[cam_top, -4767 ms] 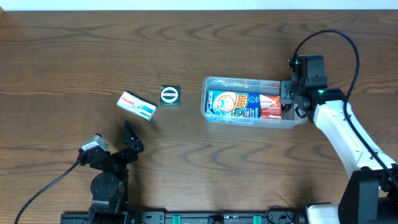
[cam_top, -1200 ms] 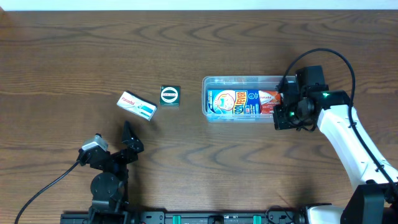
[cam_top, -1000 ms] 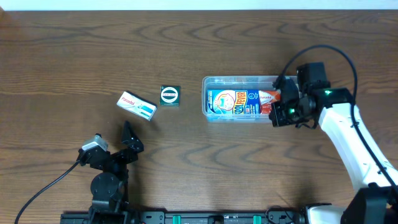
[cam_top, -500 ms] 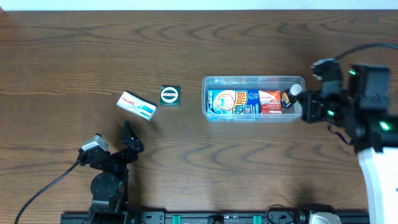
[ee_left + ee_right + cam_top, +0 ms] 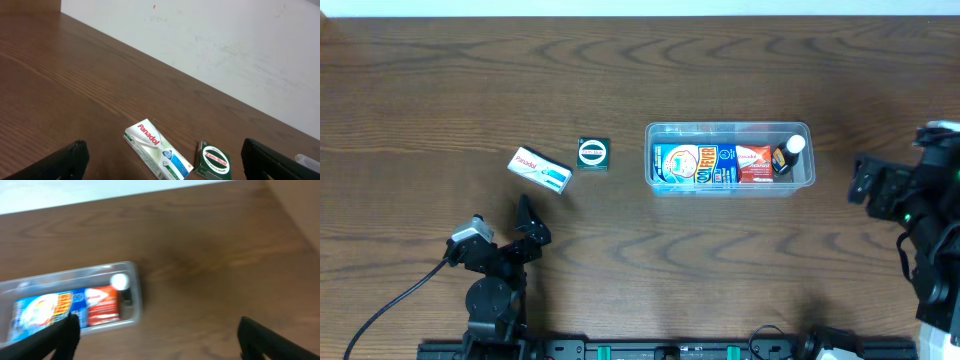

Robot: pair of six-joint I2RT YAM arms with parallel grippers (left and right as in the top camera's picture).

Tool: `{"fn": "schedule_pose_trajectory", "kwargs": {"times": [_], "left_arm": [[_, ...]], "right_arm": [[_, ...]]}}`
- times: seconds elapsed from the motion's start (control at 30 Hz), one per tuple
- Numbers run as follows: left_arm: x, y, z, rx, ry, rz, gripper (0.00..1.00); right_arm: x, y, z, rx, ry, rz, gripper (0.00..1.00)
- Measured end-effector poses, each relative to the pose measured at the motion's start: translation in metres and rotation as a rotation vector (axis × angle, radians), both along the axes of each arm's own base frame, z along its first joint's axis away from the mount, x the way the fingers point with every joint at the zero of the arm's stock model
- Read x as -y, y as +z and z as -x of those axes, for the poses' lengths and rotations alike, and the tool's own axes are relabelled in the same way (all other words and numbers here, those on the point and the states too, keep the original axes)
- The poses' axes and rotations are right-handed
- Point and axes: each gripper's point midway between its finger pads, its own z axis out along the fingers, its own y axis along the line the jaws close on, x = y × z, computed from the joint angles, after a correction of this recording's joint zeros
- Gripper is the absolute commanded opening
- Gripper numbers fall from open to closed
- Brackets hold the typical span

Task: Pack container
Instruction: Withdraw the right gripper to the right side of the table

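Observation:
The clear container [image 5: 728,127] sits right of the table's middle. Inside it lie a blue carton [image 5: 695,166], a red box [image 5: 754,165] and, at the right end, a small dark bottle with a white cap [image 5: 788,152]. My right gripper [image 5: 865,183] hangs open and empty, apart from the container's right end. In the right wrist view the gripper [image 5: 159,332] is over bare wood, with the container [image 5: 132,292] and bottle cap [image 5: 120,281] to the lower left. My left gripper [image 5: 530,224] is open at the front left, its jaws wide in its wrist view [image 5: 162,160].
A white Panadol box [image 5: 541,170] [image 5: 157,155] and a green Zam-Buk box [image 5: 593,153] [image 5: 213,162] lie on the wood left of the container, just beyond the left gripper. A white wall borders the table's far edge.
My right gripper has opened, left the small bottle in the container's right end and pulled back to the right. The left arm has not moved.

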Motion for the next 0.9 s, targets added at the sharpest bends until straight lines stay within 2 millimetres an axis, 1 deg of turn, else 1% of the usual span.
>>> {"fn": "schedule_pose_trajectory", "kwargs": {"times": [0.13, 0.3, 0.47, 0.67, 0.9], "left_arm": [[0.000, 0.000, 0.000, 0.000, 0.000, 0.000, 0.98], [0.000, 0.000, 0.000, 0.000, 0.000, 0.000, 0.98], [0.000, 0.000, 0.000, 0.000, 0.000, 0.000, 0.98], [0.000, 0.000, 0.000, 0.000, 0.000, 0.000, 0.98], [0.000, 0.000, 0.000, 0.000, 0.000, 0.000, 0.98]], "right_arm": [[0.028, -0.014, -0.002, -0.052, -0.125, -0.020, 0.99], [0.061, -0.045, -0.009, -0.161, -0.237, -0.070, 0.99], [0.085, -0.078, -0.014, -0.261, -0.318, -0.127, 0.99], [0.088, -0.101, -0.018, -0.323, -0.382, -0.207, 0.99], [0.089, -0.106, -0.020, -0.327, -0.425, -0.247, 0.99]]}}
